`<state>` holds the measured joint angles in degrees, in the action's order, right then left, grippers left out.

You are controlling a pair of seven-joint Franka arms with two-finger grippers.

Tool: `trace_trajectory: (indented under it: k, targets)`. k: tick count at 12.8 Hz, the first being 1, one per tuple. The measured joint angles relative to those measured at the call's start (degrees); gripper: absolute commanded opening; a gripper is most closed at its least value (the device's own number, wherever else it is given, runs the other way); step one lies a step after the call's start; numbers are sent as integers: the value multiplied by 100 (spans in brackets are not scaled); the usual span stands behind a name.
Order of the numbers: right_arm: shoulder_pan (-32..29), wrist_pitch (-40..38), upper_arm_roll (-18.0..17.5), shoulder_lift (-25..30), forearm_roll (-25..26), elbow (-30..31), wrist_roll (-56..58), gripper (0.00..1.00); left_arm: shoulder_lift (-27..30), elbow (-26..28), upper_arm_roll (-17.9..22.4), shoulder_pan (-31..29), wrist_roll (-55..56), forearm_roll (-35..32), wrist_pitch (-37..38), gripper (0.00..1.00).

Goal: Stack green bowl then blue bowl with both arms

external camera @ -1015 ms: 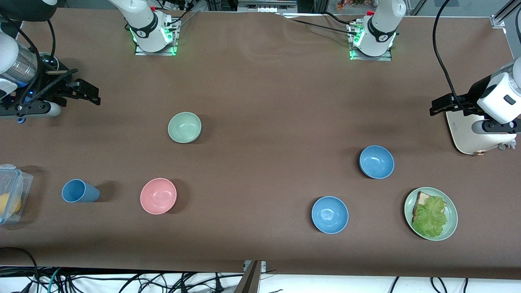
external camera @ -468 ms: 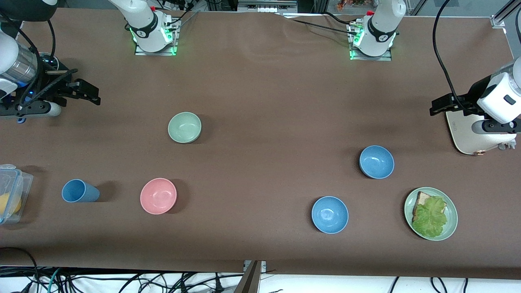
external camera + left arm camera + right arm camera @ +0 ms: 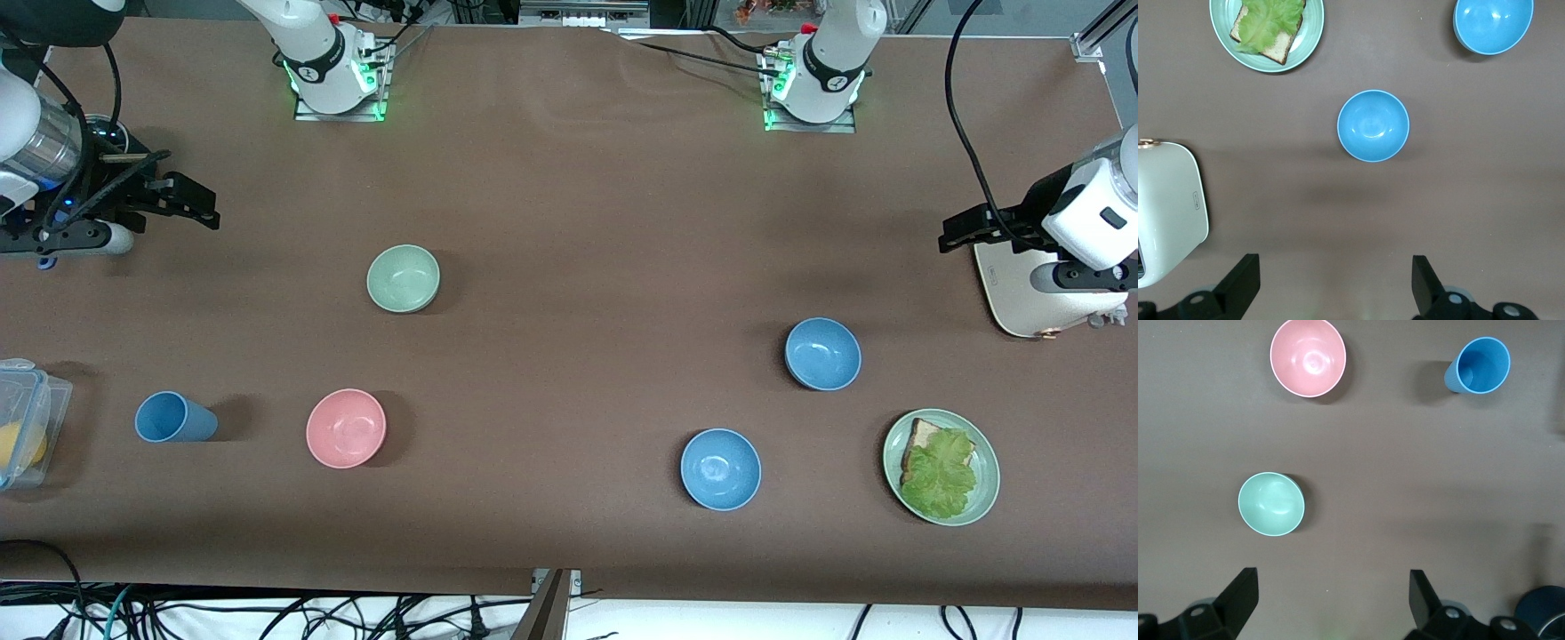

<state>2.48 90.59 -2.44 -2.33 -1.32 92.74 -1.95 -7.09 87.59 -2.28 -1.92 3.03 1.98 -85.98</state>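
The pale green bowl sits upright on the brown table toward the right arm's end. Two blue bowls stand toward the left arm's end: one farther from the front camera, the other nearer to it. My left gripper hangs open and empty over the table beside the toaster, well apart from the blue bowls. My right gripper hangs open and empty over the table at the right arm's end, apart from the green bowl.
A pink bowl and a blue cup stand nearer the front camera than the green bowl. A green plate holds bread and lettuce. A white toaster and a clear plastic box sit at the table's ends.
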Motion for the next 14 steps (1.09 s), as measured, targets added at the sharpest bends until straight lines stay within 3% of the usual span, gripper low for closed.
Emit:
trace_trajectory:
  k: [14]
  targets:
    - [0, -17, -3, -6, 1, 73, -1, 100, -7, 0, 0, 0, 0, 0, -29, 100]
